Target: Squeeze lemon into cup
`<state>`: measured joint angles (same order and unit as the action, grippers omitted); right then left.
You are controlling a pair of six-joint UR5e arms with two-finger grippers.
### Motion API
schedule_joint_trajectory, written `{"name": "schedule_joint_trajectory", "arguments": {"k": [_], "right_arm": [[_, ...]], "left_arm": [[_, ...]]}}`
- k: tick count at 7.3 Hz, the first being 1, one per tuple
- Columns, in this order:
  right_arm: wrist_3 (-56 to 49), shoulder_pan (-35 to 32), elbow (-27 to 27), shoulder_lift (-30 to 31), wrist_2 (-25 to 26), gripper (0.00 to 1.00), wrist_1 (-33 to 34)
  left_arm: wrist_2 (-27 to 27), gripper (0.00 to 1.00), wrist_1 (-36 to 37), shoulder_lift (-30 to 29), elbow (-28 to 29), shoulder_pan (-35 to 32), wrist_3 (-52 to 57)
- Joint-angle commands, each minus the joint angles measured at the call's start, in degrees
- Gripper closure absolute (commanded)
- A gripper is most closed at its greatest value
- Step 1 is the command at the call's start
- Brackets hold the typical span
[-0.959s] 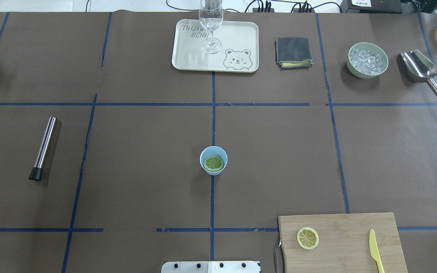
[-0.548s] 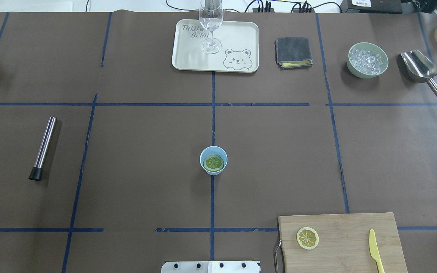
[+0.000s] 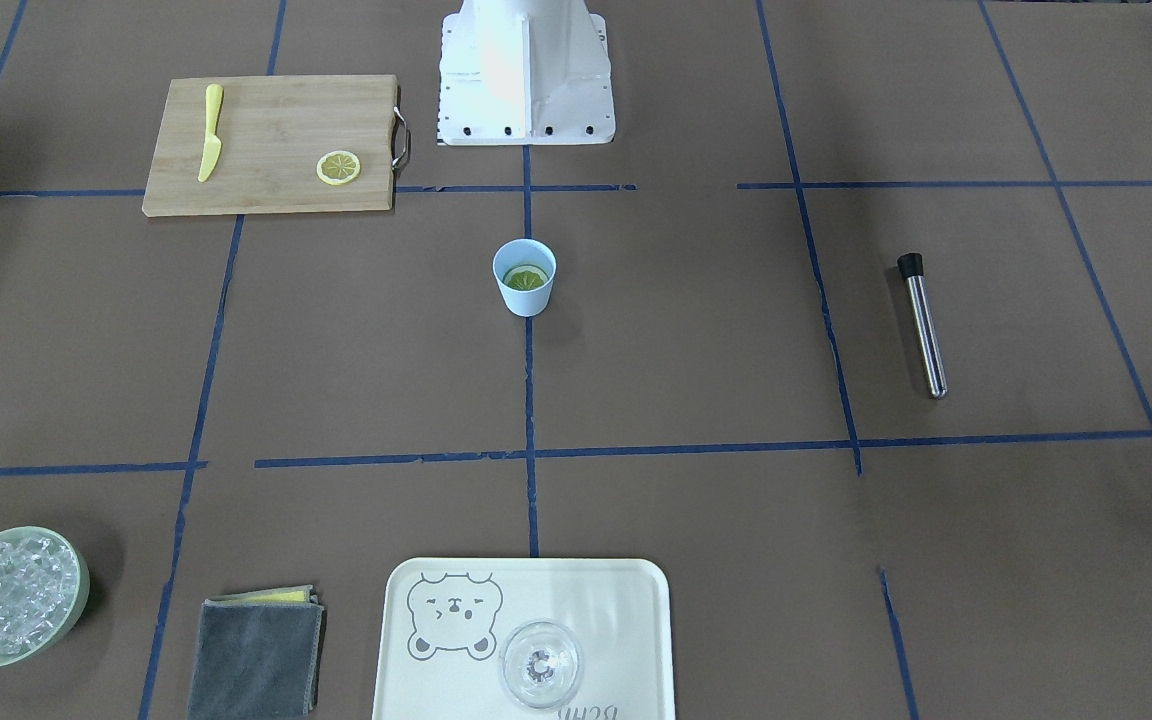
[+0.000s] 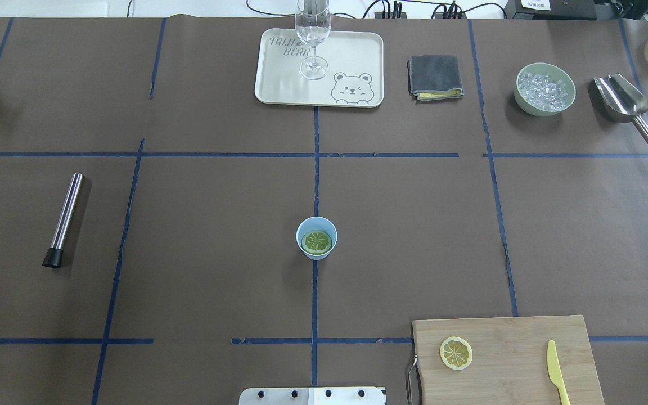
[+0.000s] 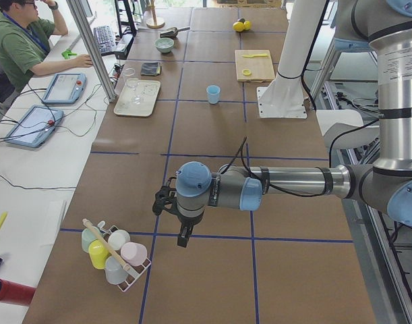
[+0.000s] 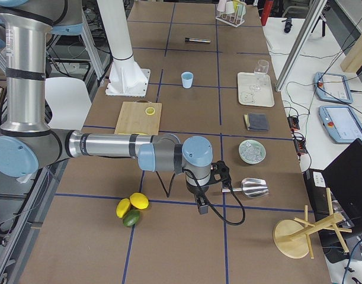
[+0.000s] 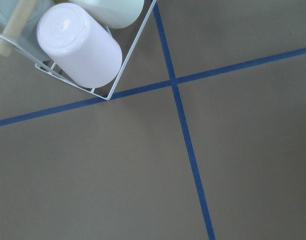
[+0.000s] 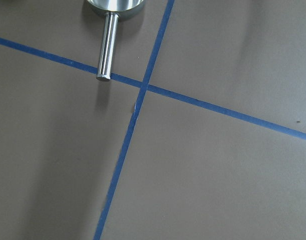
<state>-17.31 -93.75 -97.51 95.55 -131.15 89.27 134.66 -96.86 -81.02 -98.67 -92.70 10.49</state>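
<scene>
The light blue cup (image 4: pixel 300 232) stands at the table's centre on a blue tape line; it also shows in the front view (image 3: pixel 525 294). A lemon slice (image 4: pixel 316 241) lies flat inside it. A second lemon slice (image 4: pixel 456 353) lies on the wooden cutting board (image 4: pixel 515 343) at the near right. Neither gripper shows in the overhead or front view. My left gripper (image 5: pixel 184 239) hangs over the table's left end, next to a cup rack. My right gripper (image 6: pixel 199 208) hangs over the right end, near the scoop's handle. I cannot tell whether either is open or shut.
A yellow knife (image 4: pixel 554 371) lies on the board. A tray (image 4: pixel 352 56) with a clear glass (image 4: pixel 313 34), a grey cloth (image 4: pixel 435 77), a green bowl of ice (image 4: pixel 545 89) and a metal scoop (image 4: pixel 622 101) line the far edge. A steel muddler (image 4: pixel 65 219) lies at the left.
</scene>
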Motion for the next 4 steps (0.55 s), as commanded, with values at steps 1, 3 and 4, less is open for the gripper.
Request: {"name": "schedule_joint_trajectory", "arguments": {"k": [1, 3, 4], "right_arm": [[-0.17, 0.76, -0.05, -0.01, -0.60, 0.00, -0.06], [-0.44, 0.85, 0.04, 0.07, -0.69, 0.00, -0.06], [-0.53, 0.85, -0.05, 0.25, -0.69, 0.00, -0.06]], "left_arm": [[-0.01, 0.00, 0.00, 0.16, 0.05, -0.03, -0.03], [-0.01, 0.00, 0.00, 0.16, 0.40, -0.03, -0.03], [-0.10, 0.00, 0.00, 0.16, 0.84, -0.03, -0.12]]}}
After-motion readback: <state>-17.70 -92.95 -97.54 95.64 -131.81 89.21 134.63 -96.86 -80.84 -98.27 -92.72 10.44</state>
